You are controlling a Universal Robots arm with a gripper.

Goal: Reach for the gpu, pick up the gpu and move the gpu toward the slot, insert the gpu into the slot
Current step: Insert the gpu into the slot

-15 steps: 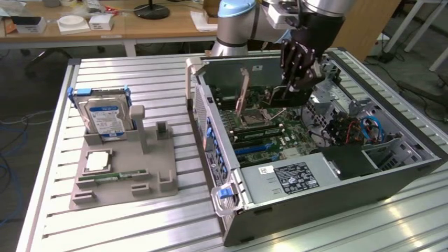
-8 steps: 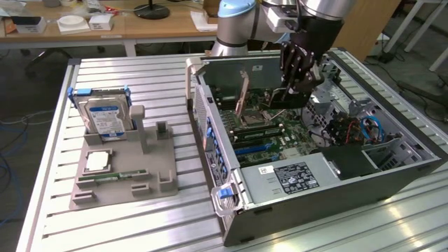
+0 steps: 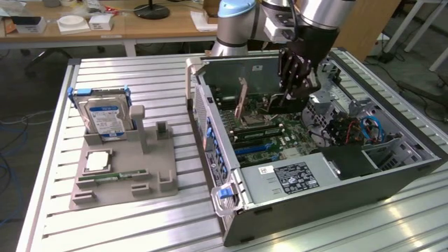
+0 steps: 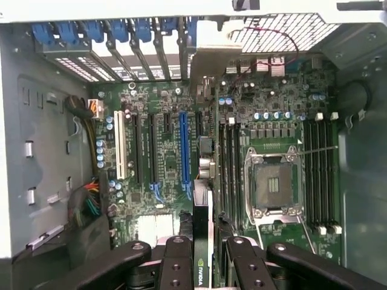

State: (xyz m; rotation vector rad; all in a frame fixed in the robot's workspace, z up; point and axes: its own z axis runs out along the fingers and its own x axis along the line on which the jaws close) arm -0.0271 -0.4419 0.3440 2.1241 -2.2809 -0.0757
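Observation:
My gripper (image 3: pixel 292 94) hangs inside the open computer case (image 3: pixel 392 173), shut on the gpu (image 3: pixel 284 105). In the wrist view the gpu (image 4: pixel 203 181) is seen edge-on, a thin card running from between my black fingers (image 4: pixel 175 254) to its silver end bracket (image 4: pixel 211 51) at the case's rear wall. It hangs above the motherboard (image 4: pixel 163 127), parallel to the long blue slot (image 4: pixel 184 151) and close beside it. Whether its lower edge touches a slot cannot be told.
A grey fixture (image 3: pixel 126 178) on the exterior view's left carries a blue-labelled hard drive (image 3: pixel 105 118), a processor (image 3: pixel 96 161) and a memory stick (image 3: pixel 112 177). Memory slots (image 4: pixel 320 175) and the empty processor socket (image 4: pixel 275 184) lie beside the card. The power supply (image 3: pixel 290 178) fills the case's near end.

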